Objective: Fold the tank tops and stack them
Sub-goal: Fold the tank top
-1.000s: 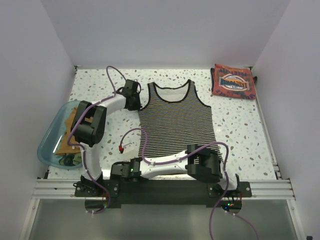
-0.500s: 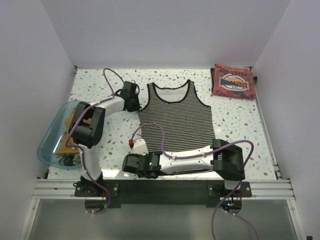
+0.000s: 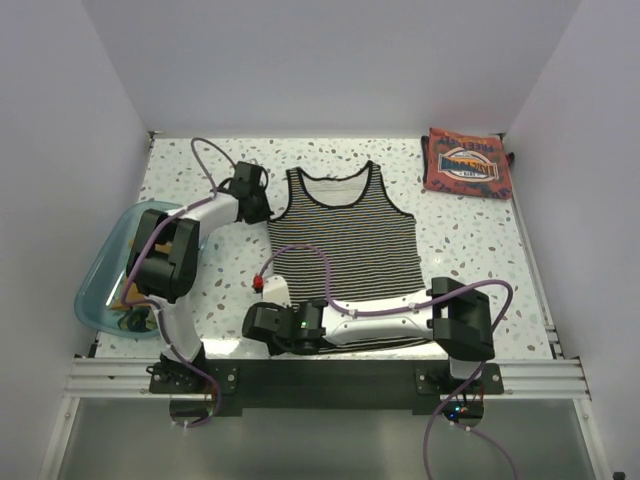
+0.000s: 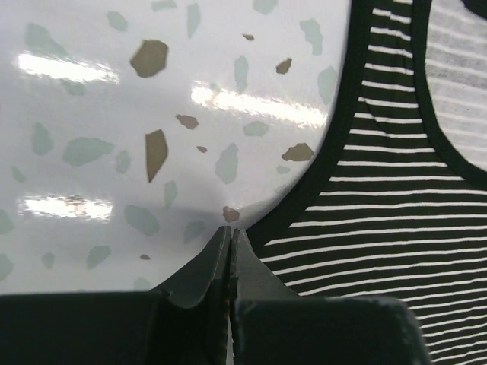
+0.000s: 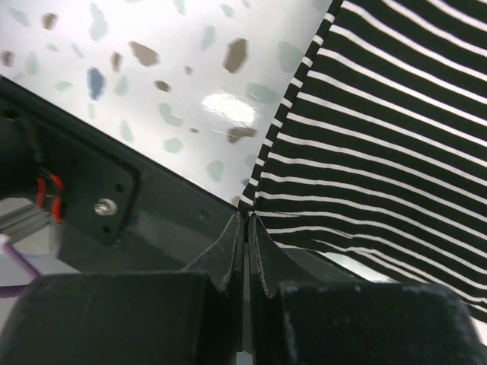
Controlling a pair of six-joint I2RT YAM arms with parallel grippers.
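Striped top (image 3: 345,240) has slid left a bit; left fingers (image 4: 207,266) pinch its armhole edge, right fingers (image 5: 227,247) pinch its bottom corner, both shut tight

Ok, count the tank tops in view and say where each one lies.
2. The striped top lies spread out mid-table. The red top lies folded at the far right corner. More may be hidden in the bin at the left.
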